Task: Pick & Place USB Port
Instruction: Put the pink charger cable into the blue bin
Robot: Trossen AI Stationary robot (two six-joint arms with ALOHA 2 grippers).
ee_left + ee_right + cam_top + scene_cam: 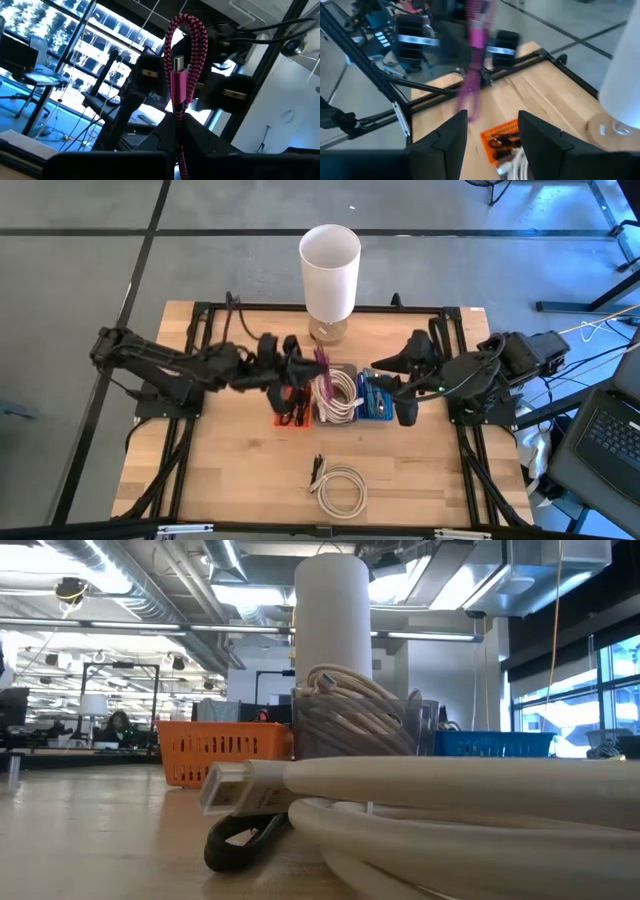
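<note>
High view: camera up above, looks straight down, far off, sees whole table (240,470) and both arms. Low view: camera sits at table top, looks level across, very close to white cable coil (470,810); room behind. Same coil shows small in high view, at near edge. Left wrist view: looks up and out toward windows, pink cable (182,75) close. Right wrist view: looks down across table; same pink cable farther off. White lamp (330,265) shows in high, low, right wrist views.
</note>
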